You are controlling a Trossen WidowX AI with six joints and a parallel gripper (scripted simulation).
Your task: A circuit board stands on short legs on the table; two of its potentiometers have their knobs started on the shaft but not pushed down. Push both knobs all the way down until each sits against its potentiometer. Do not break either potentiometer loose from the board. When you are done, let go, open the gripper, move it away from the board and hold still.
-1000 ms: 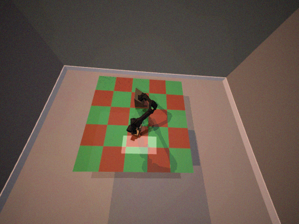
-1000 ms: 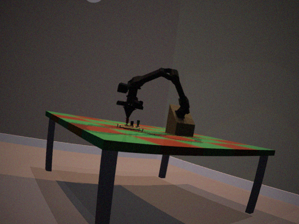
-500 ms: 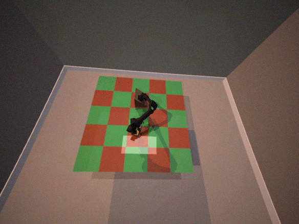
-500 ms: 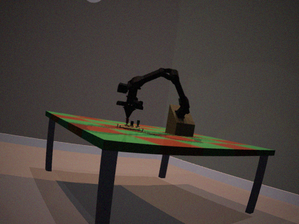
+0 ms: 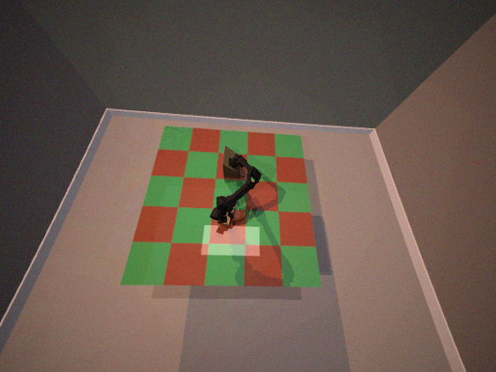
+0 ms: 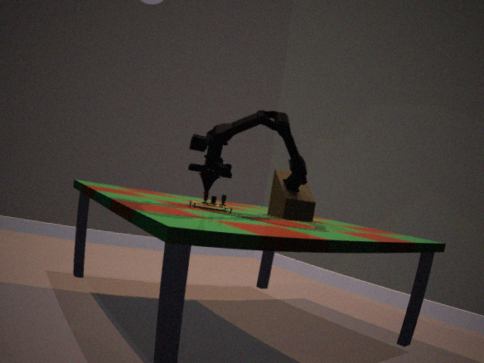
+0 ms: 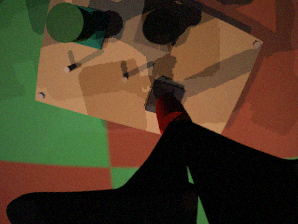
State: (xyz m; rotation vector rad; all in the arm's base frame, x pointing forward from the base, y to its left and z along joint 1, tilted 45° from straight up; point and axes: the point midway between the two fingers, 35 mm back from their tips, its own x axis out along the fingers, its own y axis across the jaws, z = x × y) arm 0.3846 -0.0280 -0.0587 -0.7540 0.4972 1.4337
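The circuit board [image 6: 198, 205] [image 7: 60, 90] stands low on the table. A red knob [image 6: 205, 196] [image 7: 169, 107] stands over a dark square potentiometer [image 7: 150, 103] near one long edge. My gripper [image 6: 205, 190] [image 7: 178, 128] is shut and empty, pointing down with its tips at the top of the red knob, which they partly hide. Whether the red knob sits against its potentiometer cannot be told. A green knob [image 6: 224, 199] [image 7: 65, 22] on a teal potentiometer [image 7: 97, 42] and a black knob [image 6: 214, 200] [image 7: 160, 26] stand beside it, away from the fingers.
Two small upright posts [image 7: 67, 69] [image 7: 125, 76] stand on the board between the green and red knobs. Screw heads [image 7: 41, 95] [image 7: 257, 44] show at its corners. The arm's wooden base block [image 6: 300, 209] stands on the green and red checkered table [image 5: 184, 265].
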